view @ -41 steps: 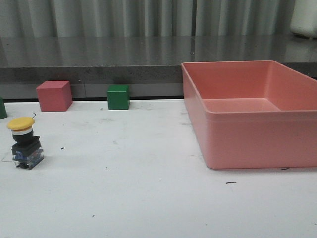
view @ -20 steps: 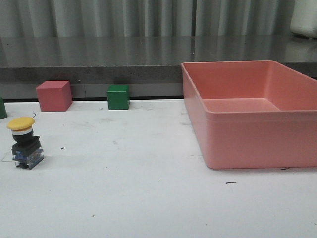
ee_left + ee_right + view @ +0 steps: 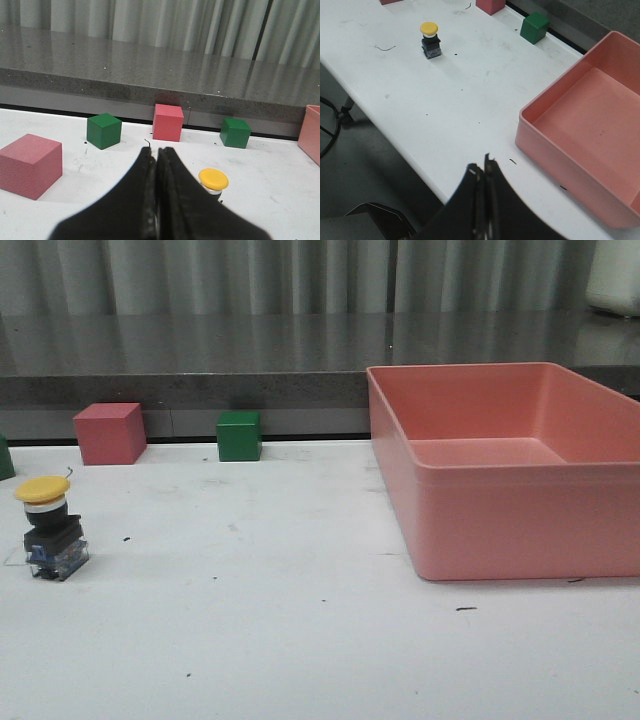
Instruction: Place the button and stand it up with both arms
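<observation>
Button [image 3: 47, 528] with yellow mushroom cap, black body, clear-blue base, standing upright on white table, untouched.

Matt white table [image 3: 300, 640], smooth plastic-looking pink bin [image 3: 500, 530], speckled polished grey ledge [image 3: 200, 380]

Both claws [image 3: 156, 155] [image 3: 483, 167] are matte black with tapered, curved fingers.

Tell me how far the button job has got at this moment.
Done: the button stands upright on the white table, yellow cap up, outside the pink bin. In hand: nothing; the left gripper and right gripper are both shut and empty. Left: seemingly nothing.
</observation>
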`<state>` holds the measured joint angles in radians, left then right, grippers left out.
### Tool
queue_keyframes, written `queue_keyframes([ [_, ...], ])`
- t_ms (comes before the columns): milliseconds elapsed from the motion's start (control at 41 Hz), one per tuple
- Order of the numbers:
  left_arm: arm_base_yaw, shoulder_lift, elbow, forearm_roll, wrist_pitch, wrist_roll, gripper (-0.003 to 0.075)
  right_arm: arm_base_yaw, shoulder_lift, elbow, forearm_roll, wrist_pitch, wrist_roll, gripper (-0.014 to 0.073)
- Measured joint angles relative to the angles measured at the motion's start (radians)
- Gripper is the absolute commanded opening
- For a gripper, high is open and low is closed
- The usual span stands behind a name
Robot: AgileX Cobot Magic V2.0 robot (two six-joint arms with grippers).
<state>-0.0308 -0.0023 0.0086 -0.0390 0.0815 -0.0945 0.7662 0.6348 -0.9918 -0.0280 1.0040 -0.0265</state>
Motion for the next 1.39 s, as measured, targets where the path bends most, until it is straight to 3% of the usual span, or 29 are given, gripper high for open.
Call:
queue_keyframes([
  [634,0.000,0.000,0.000,0.000,0.000,0.000,-0.0020,-0.025,-0.022,0.031,0.004,-0.004,0.000,-0.0118],
  [805,0.000,0.000,0.000,0.001,0.000,0.000,-0.0020,-0.220,-0.114,0.159,0.004,-0.111,0.000,-0.0118],
  [1122,0.000,0.000,0.000,0.001,0.000,0.000,-0.0020,-0.605,-0.441,0.567,0.004,-0.521,0.000,-0.0118],
  [1390,0.000,0.000,0.000,0.001,0.000,0.000,-0.0020,-0.706,-0.637,0.886,0.004,-0.797,0.000,-0.0118],
])
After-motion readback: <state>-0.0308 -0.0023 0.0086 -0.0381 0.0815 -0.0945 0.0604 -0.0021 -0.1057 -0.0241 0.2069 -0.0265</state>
